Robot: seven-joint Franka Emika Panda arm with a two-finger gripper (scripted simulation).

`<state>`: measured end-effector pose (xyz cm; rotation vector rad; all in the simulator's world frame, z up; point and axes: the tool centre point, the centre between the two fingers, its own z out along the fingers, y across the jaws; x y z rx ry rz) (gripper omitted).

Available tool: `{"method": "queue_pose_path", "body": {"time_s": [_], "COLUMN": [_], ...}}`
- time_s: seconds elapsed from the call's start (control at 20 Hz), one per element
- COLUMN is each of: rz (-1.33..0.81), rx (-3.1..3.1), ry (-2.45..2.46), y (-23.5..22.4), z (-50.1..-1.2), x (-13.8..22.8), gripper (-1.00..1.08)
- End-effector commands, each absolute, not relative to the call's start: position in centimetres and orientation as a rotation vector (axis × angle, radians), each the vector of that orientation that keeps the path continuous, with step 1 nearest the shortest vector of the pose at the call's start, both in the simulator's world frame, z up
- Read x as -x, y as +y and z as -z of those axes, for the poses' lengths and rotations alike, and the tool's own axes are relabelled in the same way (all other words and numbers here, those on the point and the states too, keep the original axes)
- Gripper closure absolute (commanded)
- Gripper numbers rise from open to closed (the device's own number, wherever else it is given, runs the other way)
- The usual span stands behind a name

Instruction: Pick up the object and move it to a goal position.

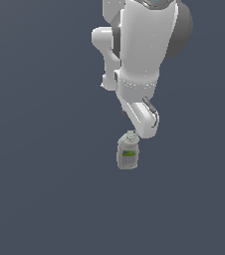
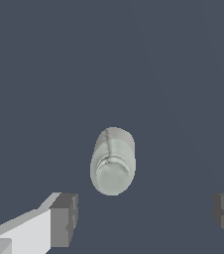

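The scene is seen from high and far in the exterior view; the bottle (image 1: 128,153) is seen closely, cap-first, from the wrist view (image 2: 112,161).

Only obstacle on the surface (image 1: 40,199): the bottle (image 1: 128,154), upright at centre of the exterior view; bare surface on all sides of it; claw (image 2: 146,216) spread wider than the bottle, fingers (image 2: 64,218) not touching it; arm (image 1: 142,60) fills the upper centre.
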<state>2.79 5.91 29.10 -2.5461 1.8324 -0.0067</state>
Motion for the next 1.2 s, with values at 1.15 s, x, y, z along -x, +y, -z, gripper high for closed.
{"method": "queue_pose_path", "body": {"time_s": [1.15], "rz": [0.0], "rx": [2.339], "ry": [2.097], "y": [6.6], "z": [-26.8], "x": [-4.2], "gripper": [-0.92]}}
